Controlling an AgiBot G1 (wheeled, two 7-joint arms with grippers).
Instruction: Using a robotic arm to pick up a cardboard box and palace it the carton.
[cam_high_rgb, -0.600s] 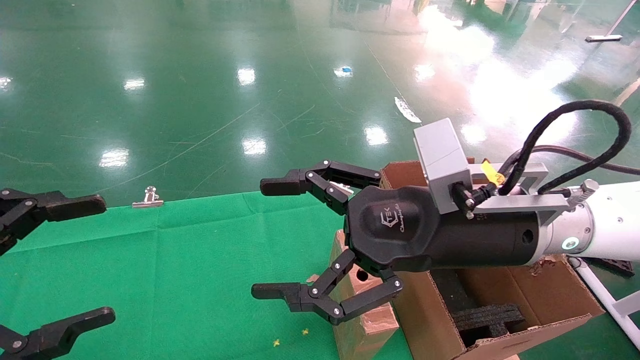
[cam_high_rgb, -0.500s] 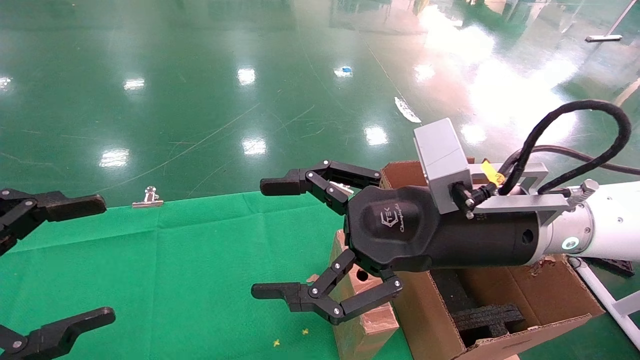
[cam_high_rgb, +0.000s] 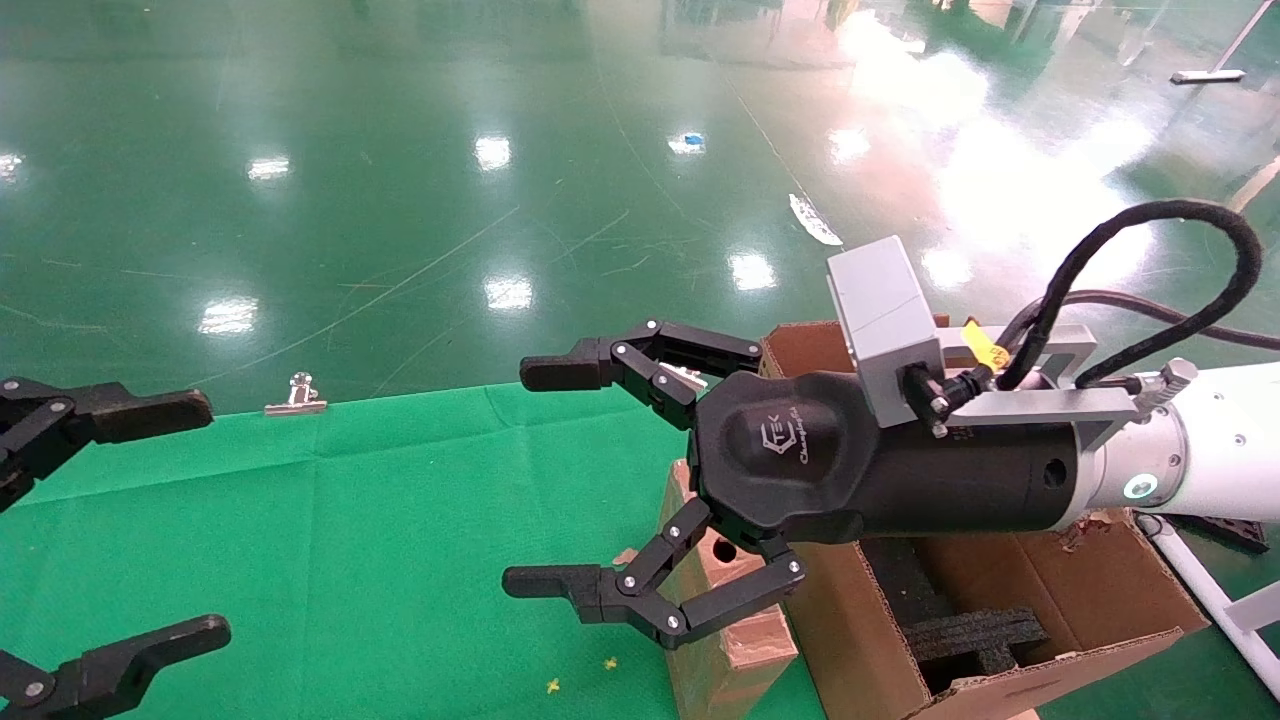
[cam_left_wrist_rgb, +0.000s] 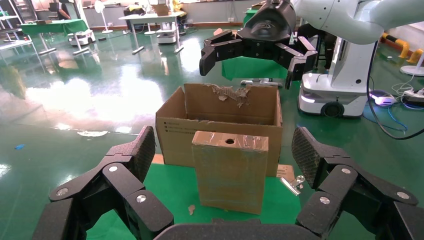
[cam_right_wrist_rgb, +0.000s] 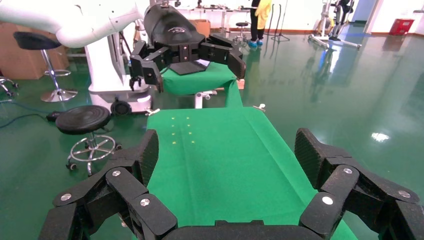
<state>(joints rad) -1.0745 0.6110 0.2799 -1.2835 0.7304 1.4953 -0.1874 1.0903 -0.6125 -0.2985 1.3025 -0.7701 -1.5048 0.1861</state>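
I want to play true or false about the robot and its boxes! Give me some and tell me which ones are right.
1. The small cardboard box stands on the green cloth. True.
2. The right gripper is squeezing the small box. False: it is open and holds nothing.
3. The carton has torn flaps. True.
4. The left gripper is shut. False: its fingers are spread apart.
5. The small box is already inside the carton. False: it stands outside, next to it.

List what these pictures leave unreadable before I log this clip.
- Cardboard box: head view, the right gripper covers part of it.
- Carton interior: head view, arm overhead; left wrist view shows inner walls but not the bottom.
- Carton's printed text: left wrist view, too small.
- Left gripper: head view, cut by frame edge.
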